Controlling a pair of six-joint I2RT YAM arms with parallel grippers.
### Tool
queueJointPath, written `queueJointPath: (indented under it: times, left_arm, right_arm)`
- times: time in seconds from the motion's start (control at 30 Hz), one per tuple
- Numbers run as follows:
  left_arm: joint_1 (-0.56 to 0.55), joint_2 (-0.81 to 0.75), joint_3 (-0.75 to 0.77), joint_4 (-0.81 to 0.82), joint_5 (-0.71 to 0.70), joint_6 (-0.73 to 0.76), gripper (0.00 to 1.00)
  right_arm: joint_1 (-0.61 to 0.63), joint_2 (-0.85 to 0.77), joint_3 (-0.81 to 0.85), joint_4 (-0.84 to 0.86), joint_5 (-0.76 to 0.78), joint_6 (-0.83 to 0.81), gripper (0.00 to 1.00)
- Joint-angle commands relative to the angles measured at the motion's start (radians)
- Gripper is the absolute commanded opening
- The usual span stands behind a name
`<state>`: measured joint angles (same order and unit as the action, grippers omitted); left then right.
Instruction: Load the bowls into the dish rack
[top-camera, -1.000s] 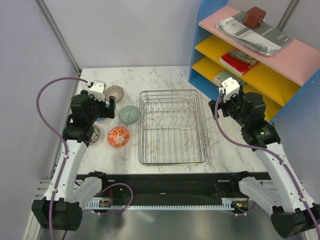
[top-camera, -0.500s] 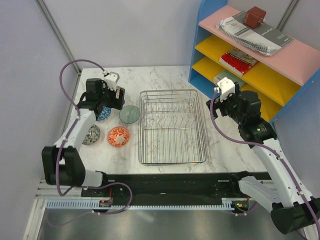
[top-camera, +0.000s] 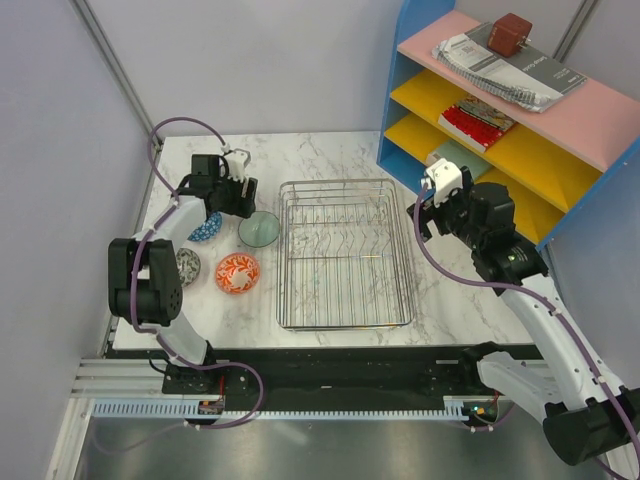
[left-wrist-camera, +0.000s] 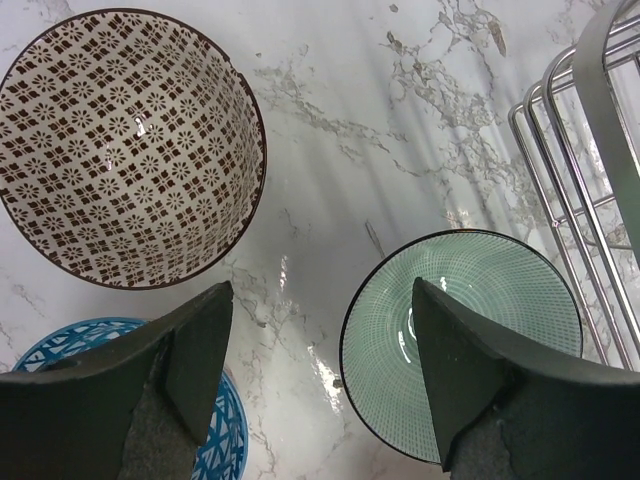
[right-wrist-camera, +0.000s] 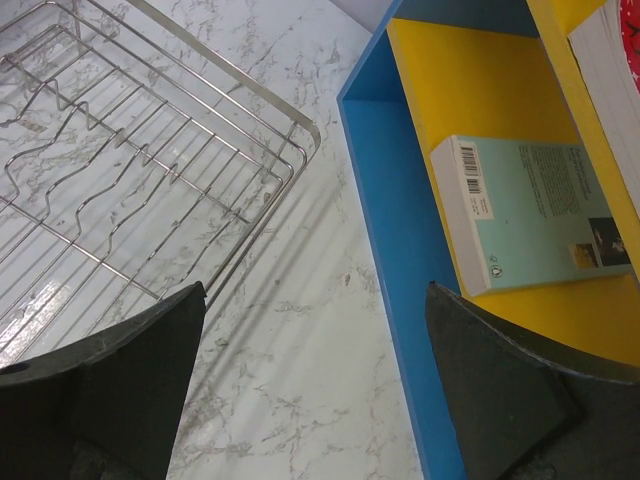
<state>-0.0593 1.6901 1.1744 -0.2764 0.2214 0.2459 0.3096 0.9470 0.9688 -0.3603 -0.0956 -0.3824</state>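
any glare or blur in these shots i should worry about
Left wrist: glare streaks on the marble table, a highlight in the teal bowl. Right wrist: sheen under the dish rack. Top external: even, sharp.

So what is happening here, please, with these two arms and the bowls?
The dish rack holds no bowl yet. The left end effector hovers open over the table, between the brown-patterned bowl and the green bowl, holding nothing. The right end effector hangs open and empty above the strip of table between the rack and the blue shelf unit.
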Motion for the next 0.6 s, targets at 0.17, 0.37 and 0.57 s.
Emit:
queueJointPath:
  times: [0.17, 0.37, 0.57]
  left_arm:
    - [-0.004, 0.023, -0.018, 0.014, 0.053, 0.047, 0.71]
    - [-0.007, 0.057, -0.012, -0.012, 0.05, 0.061, 0.66]
    - [-0.013, 0.095, -0.004, -0.033, 0.044, 0.079, 0.61]
  right_arm:
    - [0.019, -0.004, -0.008, 0.023, 0.025, -0.019, 0.98]
    - [0.019, -0.011, -0.013, 0.021, 0.02, -0.024, 0.98]
    - [0.019, -0.013, -0.015, 0.02, 0.019, -0.026, 0.98]
